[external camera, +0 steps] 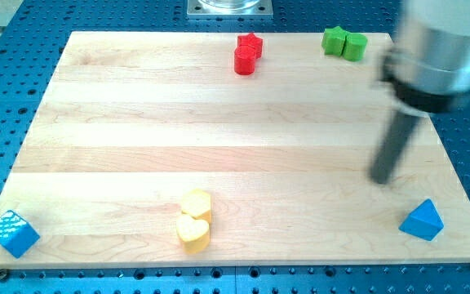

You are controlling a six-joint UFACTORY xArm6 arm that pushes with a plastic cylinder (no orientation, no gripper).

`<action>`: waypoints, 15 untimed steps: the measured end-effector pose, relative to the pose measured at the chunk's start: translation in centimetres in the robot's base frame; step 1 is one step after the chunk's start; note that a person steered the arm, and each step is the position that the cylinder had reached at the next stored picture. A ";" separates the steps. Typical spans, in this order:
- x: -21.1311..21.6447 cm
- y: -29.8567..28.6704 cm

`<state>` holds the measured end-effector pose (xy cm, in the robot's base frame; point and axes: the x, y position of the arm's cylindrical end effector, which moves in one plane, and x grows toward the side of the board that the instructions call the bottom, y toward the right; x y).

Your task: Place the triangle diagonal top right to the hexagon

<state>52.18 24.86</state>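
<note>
A blue triangle (422, 220) lies near the board's bottom right corner. A yellow hexagon (196, 204) lies at the bottom centre, touching a yellow heart (192, 233) just below it. My tip (380, 180) rests on the board up and to the left of the blue triangle, apart from it and far right of the hexagon. The rod above it is blurred.
A red star (250, 42) and a red cylinder (245, 60) touch at the top centre. A green star (333, 37) and a green cylinder (354, 46) sit at the top right. A blue cube (12, 233) lies near the bottom left corner. The wooden board (137, 131) lies on a blue perforated table.
</note>
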 end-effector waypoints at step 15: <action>9.7 -13.0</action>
<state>61.87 11.89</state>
